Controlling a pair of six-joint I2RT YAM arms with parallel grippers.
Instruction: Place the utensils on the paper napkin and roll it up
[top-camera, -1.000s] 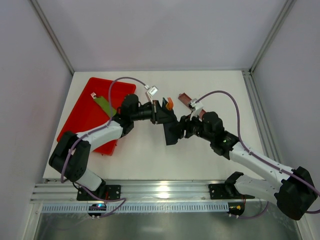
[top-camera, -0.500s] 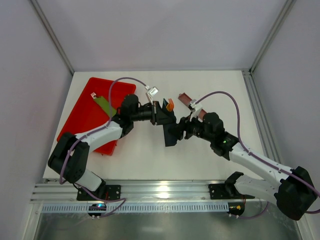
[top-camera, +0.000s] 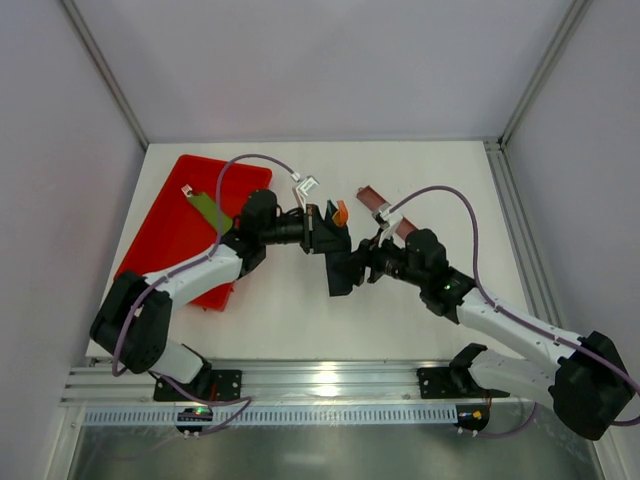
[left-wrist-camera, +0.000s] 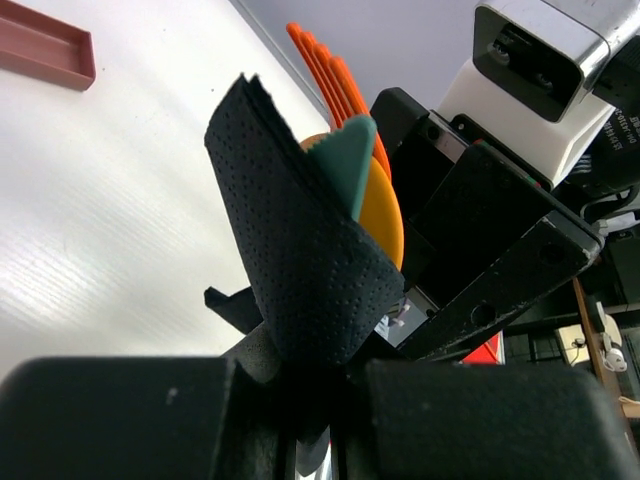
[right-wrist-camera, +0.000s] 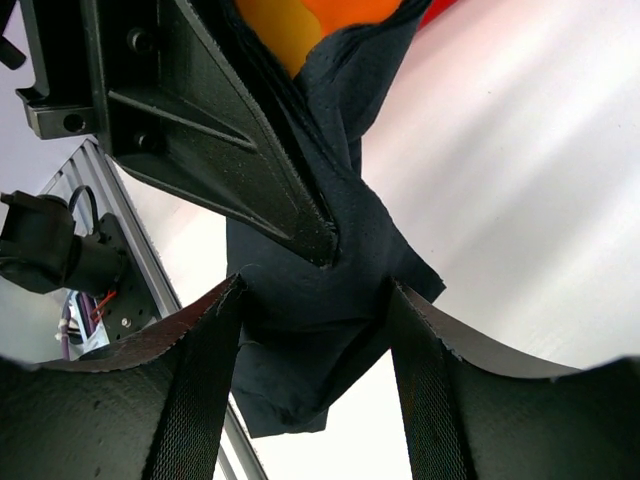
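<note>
- The paper napkin (top-camera: 338, 272) is a rolled black bundle held above the middle of the worktop (top-camera: 290, 325), between the two arms.
- In the top view its long axis runs roughly 12 to 6 o'clock. The utensils (top-camera: 341, 212) stick out of the 12 o'clock end, and a loose black tail hangs toward 6 o'clock.
- The left gripper (top-camera: 322, 232) comes in from 9 o'clock. Its fingers are clamped tight on the napkin roll.
- The right gripper (top-camera: 360, 268) comes in from 3 o'clock at the tail end. Its fingers (right-wrist-camera: 200, 390) are spread apart with the tail in the gap. Whether the pads touch the paper is unclear.
- The left wrist view alone shows the roll's open mouth. Orange fork tines, a rounded yellow-orange bowl and a teal tip point up out of the dimpled black paper (left-wrist-camera: 300, 260).
- The right wrist view alone shows the tail's ragged lower edge (right-wrist-camera: 300, 400) hanging below the left gripper's black finger.
- The top view shows the surroundings. A red tray (top-camera: 165, 235) lies at 9 o'clock, and a narrow brown tray (top-camera: 372, 198) lies at 1 o'clock, near the bundle.
</note>
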